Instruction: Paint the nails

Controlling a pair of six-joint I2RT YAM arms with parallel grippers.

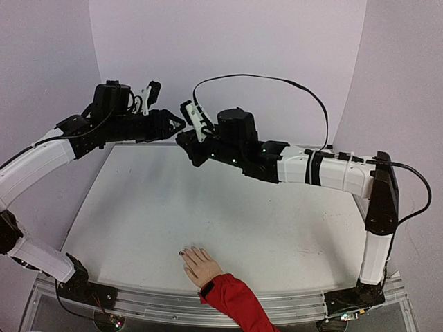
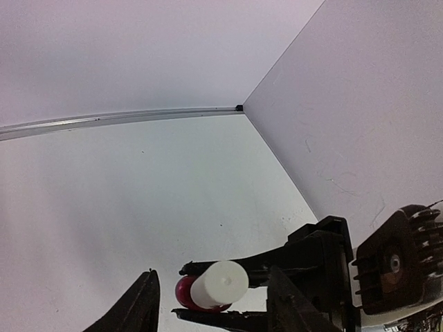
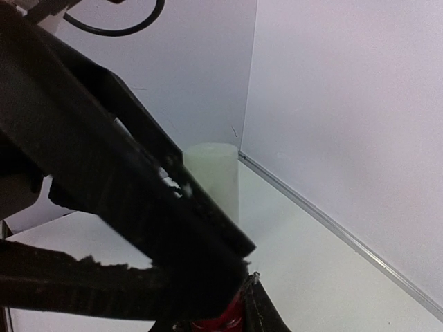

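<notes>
The step in hand looks like uncapping the polish. The right fingers are clamped on the dark-red bottle, held up over the far side of the table. The left fingers stand partway apart on either side of its white cap, with a gap showing on each side. Next they should pinch the cap squarely and twist it off without tipping the bottle. The nails wait on the mannequin hand, lying flat near the table's near edge.

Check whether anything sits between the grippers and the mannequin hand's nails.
Nothing visible does. Bare table lies between the nails, at the near edge, and both raised grippers at the far end; the right gripper holds the polish bottle, the left gripper straddles its cap.
</notes>
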